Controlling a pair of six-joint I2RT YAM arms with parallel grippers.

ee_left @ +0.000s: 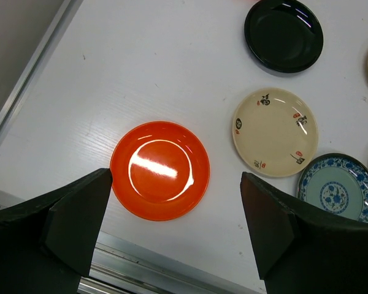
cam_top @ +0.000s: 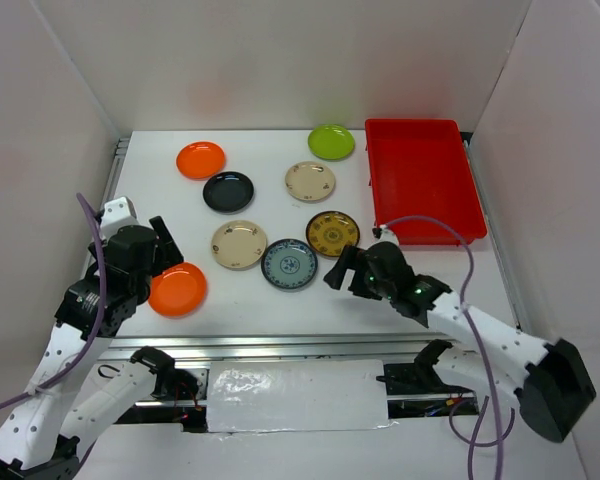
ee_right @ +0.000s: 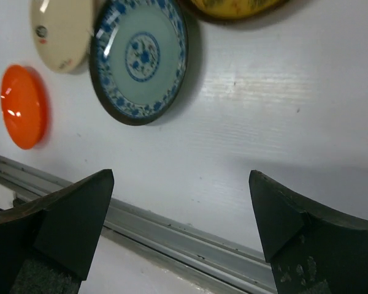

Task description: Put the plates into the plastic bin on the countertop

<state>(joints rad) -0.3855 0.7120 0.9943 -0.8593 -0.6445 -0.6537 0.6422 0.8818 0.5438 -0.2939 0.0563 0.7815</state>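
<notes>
Several plates lie on the white countertop (cam_top: 435, 285): orange (cam_top: 201, 160), black (cam_top: 228, 192), lime green (cam_top: 331, 141), cream (cam_top: 310, 181), a second cream (cam_top: 239, 244), blue-white (cam_top: 289, 264), brown-gold (cam_top: 332, 233) and a near orange plate (cam_top: 177, 289). The red plastic bin (cam_top: 423, 180) stands at the back right and holds nothing. My left gripper (cam_top: 164, 250) hangs open well above the near orange plate (ee_left: 159, 169), with nothing between its fingers. My right gripper (cam_top: 340, 268) is open and empty beside the blue-white plate (ee_right: 140, 58), over bare countertop.
A metal rail (cam_top: 280, 345) runs along the near edge of the countertop, and another rail (cam_top: 118, 165) lines the left side. White walls enclose the left, back and right. A purple cable (cam_top: 470, 260) loops over the right arm near the bin's front corner.
</notes>
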